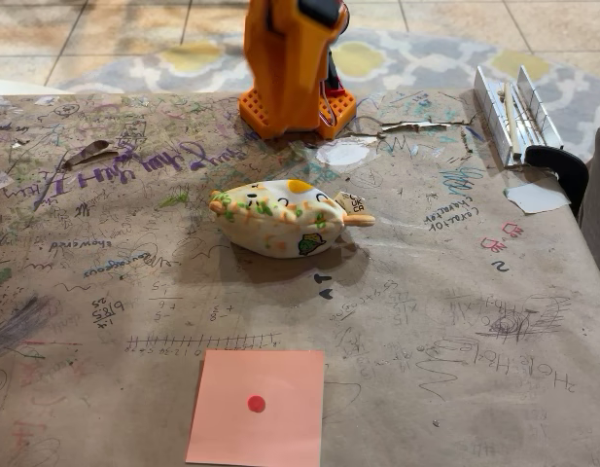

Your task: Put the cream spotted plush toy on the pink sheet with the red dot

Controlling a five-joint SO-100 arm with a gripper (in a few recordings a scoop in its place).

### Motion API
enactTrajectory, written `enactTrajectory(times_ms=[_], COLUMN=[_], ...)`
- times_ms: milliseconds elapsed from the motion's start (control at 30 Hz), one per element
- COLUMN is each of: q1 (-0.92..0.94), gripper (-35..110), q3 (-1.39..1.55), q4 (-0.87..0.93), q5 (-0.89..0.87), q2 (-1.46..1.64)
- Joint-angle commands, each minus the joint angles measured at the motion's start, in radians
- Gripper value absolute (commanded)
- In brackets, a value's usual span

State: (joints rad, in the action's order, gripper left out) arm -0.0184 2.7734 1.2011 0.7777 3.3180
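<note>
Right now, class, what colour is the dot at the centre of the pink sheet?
Red, on the pink sheet, seen best in the fixed view.

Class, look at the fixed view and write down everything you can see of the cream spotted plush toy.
The oval cream plush toy with orange and green spots looks soft and stuffed. It lies on its side on the scribbled brown paper table cover, near the middle. A small face with curved closed eyes shows on top, beside an orange patch. An orange nub and a small tag stick out at its right end. Nothing but the table touches it; it lies apart from the pink sheet.
</note>
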Motion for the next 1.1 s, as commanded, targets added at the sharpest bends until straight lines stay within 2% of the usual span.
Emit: enactTrajectory(times_ms=[0, 67, 300, 567, 700, 967, 1067], q1=[-0.055, -0.032, 0.175, 0.279, 0.321, 0.330, 0.316], gripper=[16, 23, 27, 29, 30, 30, 21], q3=[-0.120, -0.115, -0.031, 0.104, 0.213, 0.314, 0.313], q4=[0.359, 0.385, 0.273, 0.158, -0.015, -0.499, -0.597], q5=[0.410, 0.532, 0.750, 0.864, 0.908, 0.897, 0.859], q2=[-0.035, -0.078, -0.061, -0.071, -0.169, -0.545, -0.607])
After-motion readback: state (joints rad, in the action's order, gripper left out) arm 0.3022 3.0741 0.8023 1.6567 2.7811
